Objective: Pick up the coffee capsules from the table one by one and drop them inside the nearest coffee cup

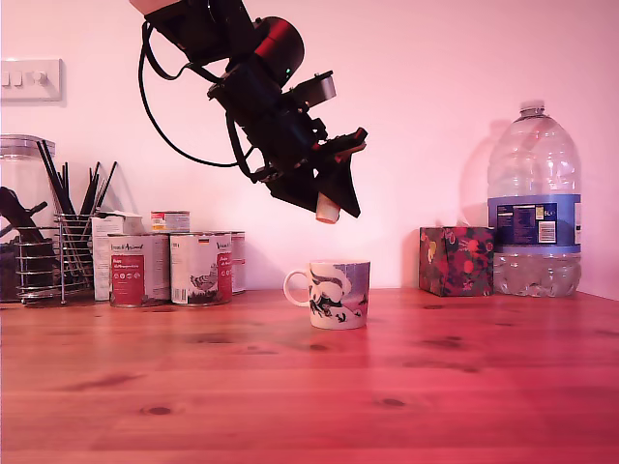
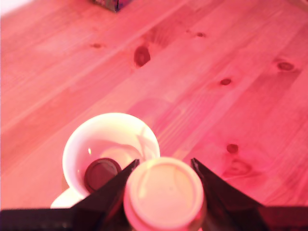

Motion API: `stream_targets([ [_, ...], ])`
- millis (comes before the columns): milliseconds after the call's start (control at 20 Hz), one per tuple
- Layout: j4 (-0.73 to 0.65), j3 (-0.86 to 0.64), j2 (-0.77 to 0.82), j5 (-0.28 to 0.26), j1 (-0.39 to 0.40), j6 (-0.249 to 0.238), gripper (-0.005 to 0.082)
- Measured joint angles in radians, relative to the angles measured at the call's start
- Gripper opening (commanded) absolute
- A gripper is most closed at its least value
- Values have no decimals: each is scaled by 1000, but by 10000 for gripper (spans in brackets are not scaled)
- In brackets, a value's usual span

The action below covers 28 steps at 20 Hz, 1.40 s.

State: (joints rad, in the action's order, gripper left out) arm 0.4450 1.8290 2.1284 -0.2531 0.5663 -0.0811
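While tool (image 1: 329, 205) hangs above cup (image 1: 338, 294), jaws closed on capsule (image 1: 328, 208), pinching side wall, wide face toward wrist camera. Capsule: light, thin-walled, likely smooth; judged easy to crush or slip, so moderate grip on flanks. Cup mouth just off-centre below; one dark item inside. Cup stands on bench (image 1: 290, 387); ceramic, rigid.

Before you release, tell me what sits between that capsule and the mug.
Nothing visible does. The end effector holds the capsule in open air above the mug. The wrist view shows the mug's mouth uncovered, with one dark round object already on its bottom.
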Motion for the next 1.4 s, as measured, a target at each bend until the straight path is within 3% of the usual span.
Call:
stream_targets([
  [650, 127, 51, 0, 3, -46, 0, 233],
  [900, 166, 156, 12, 2, -47, 0, 233],
  [1200, 253, 380, 166, 2, -45, 0, 233],
  [1400, 295, 452, 244, 1, -42, 0, 233],
])
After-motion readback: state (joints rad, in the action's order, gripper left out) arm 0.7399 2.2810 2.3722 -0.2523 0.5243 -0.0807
